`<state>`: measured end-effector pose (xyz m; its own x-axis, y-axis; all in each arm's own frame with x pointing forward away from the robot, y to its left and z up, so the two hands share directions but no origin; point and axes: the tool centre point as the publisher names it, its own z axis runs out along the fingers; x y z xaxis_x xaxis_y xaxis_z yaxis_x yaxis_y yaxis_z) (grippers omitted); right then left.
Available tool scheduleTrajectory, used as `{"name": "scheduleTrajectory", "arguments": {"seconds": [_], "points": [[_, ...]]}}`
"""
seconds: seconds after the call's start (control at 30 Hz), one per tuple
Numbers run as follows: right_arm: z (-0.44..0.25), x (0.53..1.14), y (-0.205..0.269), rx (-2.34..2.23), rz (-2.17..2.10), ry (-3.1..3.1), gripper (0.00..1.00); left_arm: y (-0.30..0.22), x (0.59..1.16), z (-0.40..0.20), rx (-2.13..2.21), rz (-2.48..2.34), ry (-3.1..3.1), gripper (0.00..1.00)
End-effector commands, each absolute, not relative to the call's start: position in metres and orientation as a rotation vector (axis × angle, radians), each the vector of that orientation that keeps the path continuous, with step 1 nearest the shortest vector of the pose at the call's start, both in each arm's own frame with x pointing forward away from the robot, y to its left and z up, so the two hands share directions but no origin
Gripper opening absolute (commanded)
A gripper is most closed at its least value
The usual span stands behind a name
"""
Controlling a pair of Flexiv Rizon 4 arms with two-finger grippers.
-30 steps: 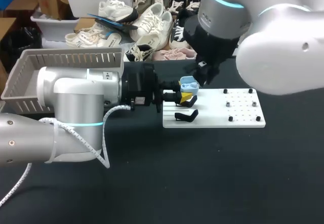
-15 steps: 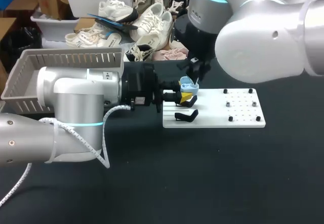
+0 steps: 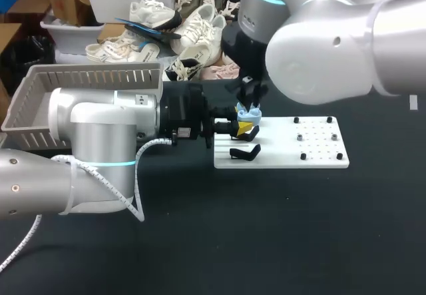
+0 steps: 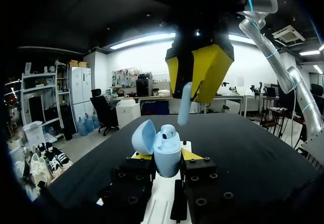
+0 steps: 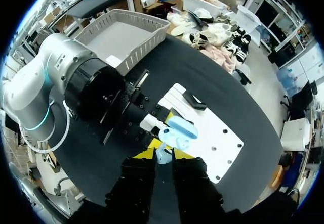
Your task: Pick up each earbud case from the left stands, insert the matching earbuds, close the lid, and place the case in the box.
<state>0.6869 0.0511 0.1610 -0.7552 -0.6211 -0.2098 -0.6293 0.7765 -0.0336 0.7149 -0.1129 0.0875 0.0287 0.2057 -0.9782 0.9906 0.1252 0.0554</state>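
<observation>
Head view has my left arm lying across the bench from the left. Its left pincer is clamped on the pale blue earbud case, just over the far-left corner of the white board, above a black stand. The grey box sits behind that arm at far left.

From the left wrist view, both yellow tips press the sides of the case, which stands upright with its lid swung open to one side. A seated earbud shows in its mouth.

My right arm comes down from the upper right. The right pincer hangs directly above the case, nipped nearly closed on a pale blue earbud whose stem points down, apart from the case. The right wrist view shows that earbud between my tips, with the open case just beyond them.
</observation>
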Motion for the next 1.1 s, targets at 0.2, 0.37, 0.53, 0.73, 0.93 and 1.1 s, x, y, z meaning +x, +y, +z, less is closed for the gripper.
{"name": "scheduleTrajectory", "arguments": {"seconds": [0.2, 0.37, 0.53, 0.73, 0.93, 1.1], "points": [[0.153, 0.696, 0.052, -0.989, 0.05, 2.782, 0.0, -0.113, 0.713, 0.087, 1.271, -0.971, 1.383, 0.0], [0.149, 0.7, 0.051, -0.983, 0.044, 2.79, 0.0, -0.113, 0.713, 0.087, 1.271, -0.971, 1.383, 0.0], [0.148, 0.702, 0.051, -0.979, 0.046, 2.794, 0.0, -0.113, 0.713, 0.087, 1.271, -0.971, 1.383, 0.0], [0.147, 0.702, 0.052, -0.978, 0.045, 2.795, 0.0, -0.113, 0.713, 0.087, 1.271, -0.971, 1.383, 0.0], [0.146, 0.703, 0.053, -0.974, 0.044, 2.796, 0.0, -0.113, 0.713, 0.087, 1.271, -0.971, 1.383, 0.0], [0.144, 0.705, 0.054, -0.969, 0.039, 2.794, 0.0, -0.113, 0.713, 0.087, 1.271, -0.971, 1.383, 0.0]]}}
